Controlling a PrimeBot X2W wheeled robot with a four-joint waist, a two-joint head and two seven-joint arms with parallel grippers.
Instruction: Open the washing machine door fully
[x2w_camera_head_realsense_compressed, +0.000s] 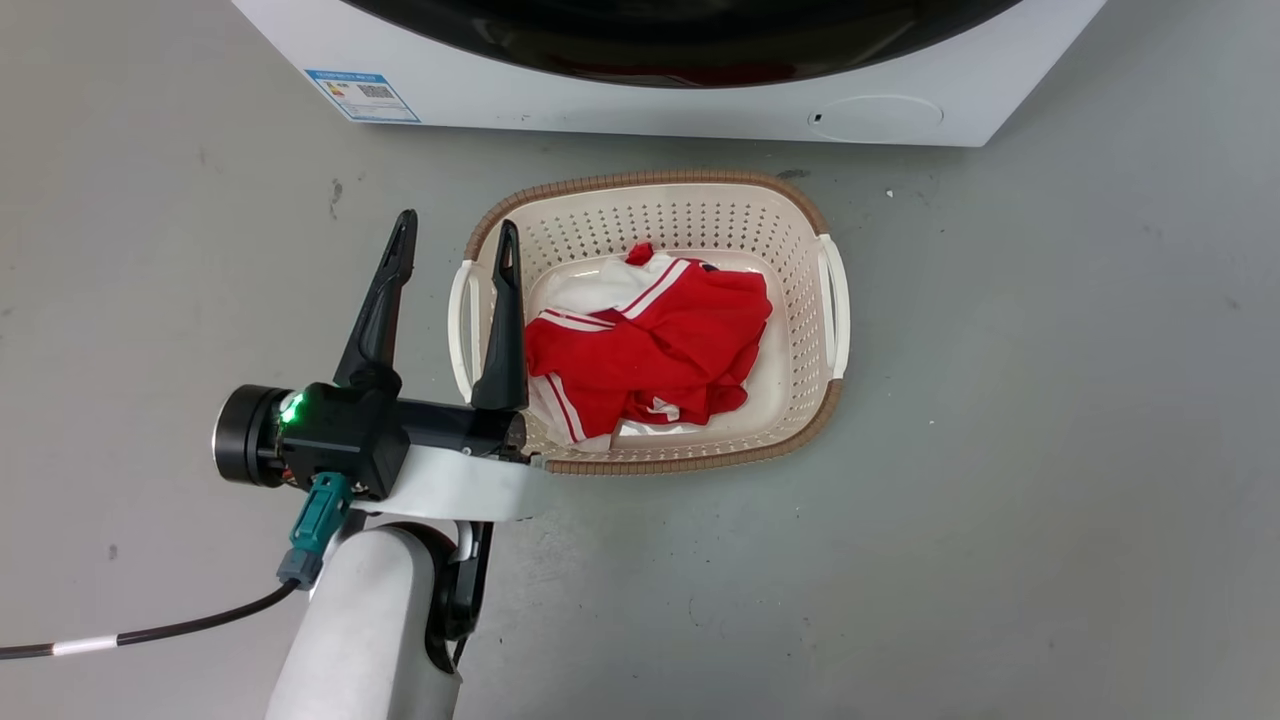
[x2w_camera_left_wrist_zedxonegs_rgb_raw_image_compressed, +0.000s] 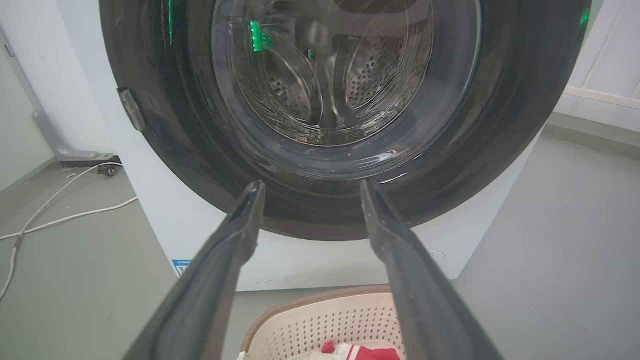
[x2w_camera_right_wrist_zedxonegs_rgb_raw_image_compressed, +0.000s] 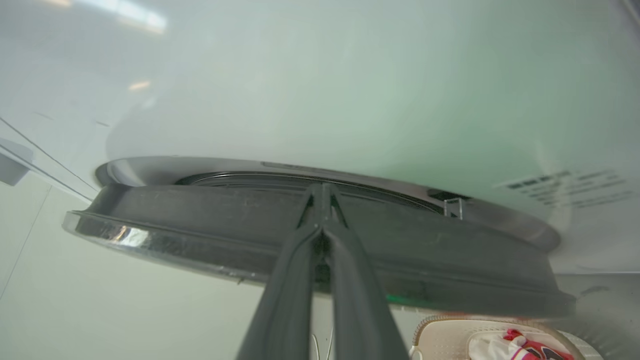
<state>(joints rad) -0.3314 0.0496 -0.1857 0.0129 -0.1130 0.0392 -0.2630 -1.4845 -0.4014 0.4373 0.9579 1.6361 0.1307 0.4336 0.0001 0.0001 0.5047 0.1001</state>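
- Two arms, one doing the work: the right gripper (x2w_camera_right_wrist_zedxonegs_rgb_raw_image_compressed: 322, 192) is at the rim of the washing machine door (x2w_camera_right_wrist_zedxonegs_rgb_raw_image_compressed: 200, 220). The left gripper (x2w_camera_head_realsense_compressed: 456, 222) hangs over the left rim of the laundry basket (x2w_camera_head_realsense_compressed: 640, 182).
- Door location: on the front of the washing machine (x2w_camera_head_realsense_compressed: 600, 100), just past the basket's far rim and facing the basket. It is round and glossy black, with a glass window (x2w_camera_left_wrist_zedxonegs_rgb_raw_image_compressed: 325, 135) at its centre.
- Key relation: the right wrist view sees the door edge-on, with the rim running across the view. The right fingers point square into it, tips at the seam between the door's back and the white front.
- Right fingers: pressed together, no gap. Cannot tell whether they pinch a lip or just sit in the seam.
- Left fingers: spread wide, holding nothing. They aim across the basket at the door's lower rim, well apart from it.
- My read of the door: barely off the front panel, since a small metal hook (x2w_camera_right_wrist_zedxonegs_rgb_raw_image_compressed: 452, 207) shows in the gap. Nowhere near fully open.
- Next move, as a judgement: the right arm is nearer, so it draws the rim out toward the basket side and swings it. Cannot tell which side the hinge is on.
- Risk: the basket sits close in front, so a low arm sweep could clip it.
- Containers: the basket holds bunched red and white clothes (x2w_camera_head_realsense_compressed: 650, 350). The steel drum (x2w_camera_left_wrist_zedxonegs_rgb_raw_image_compressed: 370, 80), seen through the glass, looks empty.
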